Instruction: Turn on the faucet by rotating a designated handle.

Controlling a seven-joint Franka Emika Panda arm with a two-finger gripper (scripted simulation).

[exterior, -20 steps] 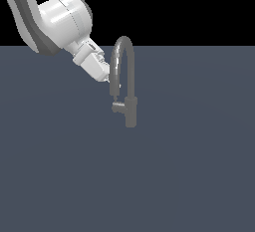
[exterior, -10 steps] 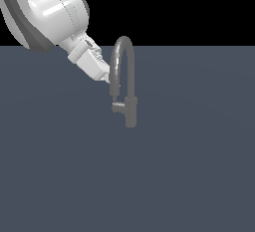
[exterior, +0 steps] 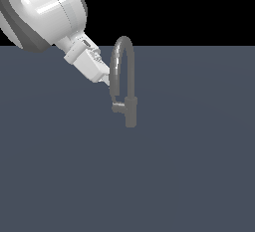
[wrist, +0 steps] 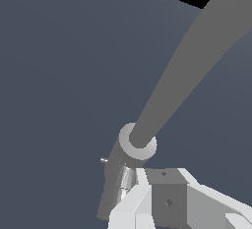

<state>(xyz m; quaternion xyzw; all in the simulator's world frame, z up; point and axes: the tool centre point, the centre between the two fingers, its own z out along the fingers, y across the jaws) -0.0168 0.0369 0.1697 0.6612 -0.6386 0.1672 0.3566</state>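
Observation:
The grey faucet (exterior: 130,112) stands on the dark surface, its arched spout (exterior: 123,47) curving up and over toward the exterior view's left. The stubby handle (exterior: 118,107) juts from the post toward that same side. My white gripper (exterior: 110,84) hangs just above the handle, beside the spout's down-turned end, which hides its fingertips. In the wrist view the spout (wrist: 197,56) runs diagonally into the post's ringed top (wrist: 138,144). There my gripper (wrist: 141,179) sits right against the post (wrist: 109,193), its fingers together with no gap showing. Nothing is held.
A flat dark grey surface (exterior: 189,176) stretches all around the faucet. My arm's large white link (exterior: 50,12) fills the upper part of the exterior view's left.
My gripper has crept slightly down and to the left, and the arm's big link swung a little. The faucet's body looks unchanged, but the handle's thin lever has begun to tilt left.

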